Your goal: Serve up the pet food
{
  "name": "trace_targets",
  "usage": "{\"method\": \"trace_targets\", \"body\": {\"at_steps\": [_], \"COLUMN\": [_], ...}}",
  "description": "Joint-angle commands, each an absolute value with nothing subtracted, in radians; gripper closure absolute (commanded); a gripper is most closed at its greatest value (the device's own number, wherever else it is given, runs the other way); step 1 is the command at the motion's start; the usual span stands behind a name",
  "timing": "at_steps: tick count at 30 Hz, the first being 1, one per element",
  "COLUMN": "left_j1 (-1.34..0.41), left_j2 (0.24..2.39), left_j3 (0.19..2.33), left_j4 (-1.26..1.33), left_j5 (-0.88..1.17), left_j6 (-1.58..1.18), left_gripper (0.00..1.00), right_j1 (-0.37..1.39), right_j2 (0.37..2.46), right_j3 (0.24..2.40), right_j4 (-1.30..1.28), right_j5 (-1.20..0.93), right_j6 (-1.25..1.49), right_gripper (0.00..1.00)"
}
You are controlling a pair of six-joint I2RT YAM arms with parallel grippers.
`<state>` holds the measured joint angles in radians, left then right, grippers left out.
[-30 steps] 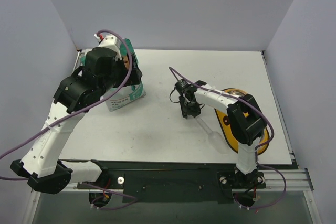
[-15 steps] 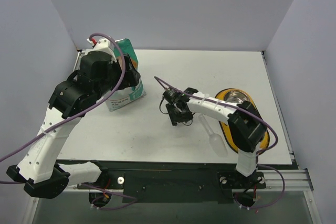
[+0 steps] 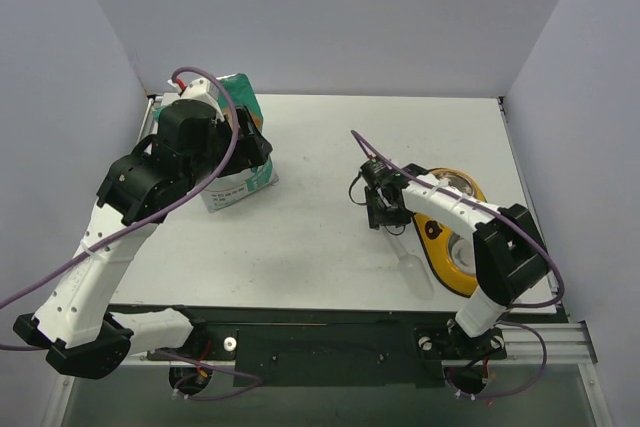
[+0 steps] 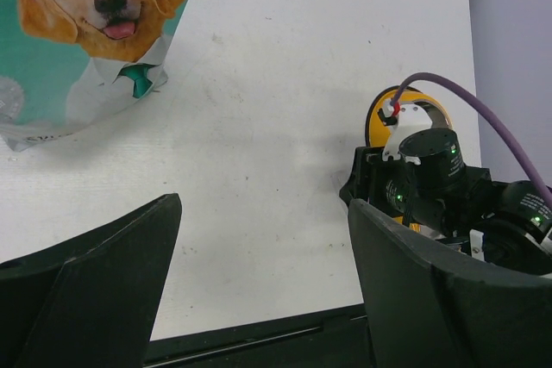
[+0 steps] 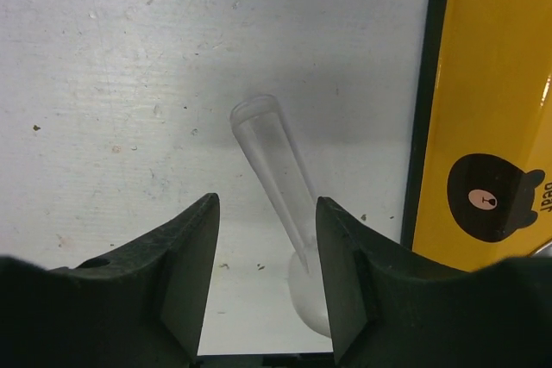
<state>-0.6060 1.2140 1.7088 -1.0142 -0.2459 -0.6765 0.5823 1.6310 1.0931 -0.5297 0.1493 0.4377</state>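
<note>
Pet food itself shows in no view, so where it lies cannot be told. The right claw [image 5: 267, 213] hangs with its 2 fingers apart, one on either side of the handle of a clear scoop [image 5: 274, 174]. The scoop lies flat on the white desk [image 5: 103, 84], just beside a yellow feeder [image 5: 492, 109]. Well apart from these, the left claw [image 4: 259, 256] is spread wide and empty near the teal bag [image 4: 78, 32] printed with a dog.

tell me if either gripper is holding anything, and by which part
Nothing is held. The right gripper hangs open over the clear scoop; the left gripper is open, clear of the bag.
</note>
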Motion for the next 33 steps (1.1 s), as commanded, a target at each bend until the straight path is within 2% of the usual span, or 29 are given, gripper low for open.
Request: {"method": "trace_targets", "body": {"at_steps": [1,12,16,19,26,30,33], "left_j1": [-0.597,-0.589,-0.583,-0.580,-0.577,-0.577,-0.578], "left_j2": [1.193,1.218,1.216,1.210,1.164,1.161,1.230], "left_j3": [1.726,1.744,1.752,1.747,1.698,1.715,1.795], "left_j4": [-0.989,-0.991,-0.999,-1.002,-0.985,-0.989,-1.015], "left_j5": [-0.233,-0.212,-0.219,-0.233,-0.313,-0.377,-0.359], "left_j6": [-0.681,-0.655,-0.641,-0.635,-0.655,-0.664,-0.559], "left_gripper": [0.11,0.11,0.11,0.11,0.11,0.11,0.15], "right_j1": [0.586,0.607,0.707,0.790,0.974,0.992,0.991], "right_j2": [1.673,1.807,1.864,1.902,1.951,1.947,1.936], "right_j3": [1.097,1.164,1.248,1.314,1.393,1.387,1.384], "right_j4": [-0.505,-0.480,-0.511,-0.541,-0.598,-0.598,-0.603], "right_j5": [0.150,0.156,0.202,0.244,0.397,0.413,0.410], "right_j6": [0.368,0.322,0.257,0.155,-0.034,-0.072,-0.063], "right_gripper": [0.59,0.79,0.90,0.96,0.95,0.91,0.86]}}
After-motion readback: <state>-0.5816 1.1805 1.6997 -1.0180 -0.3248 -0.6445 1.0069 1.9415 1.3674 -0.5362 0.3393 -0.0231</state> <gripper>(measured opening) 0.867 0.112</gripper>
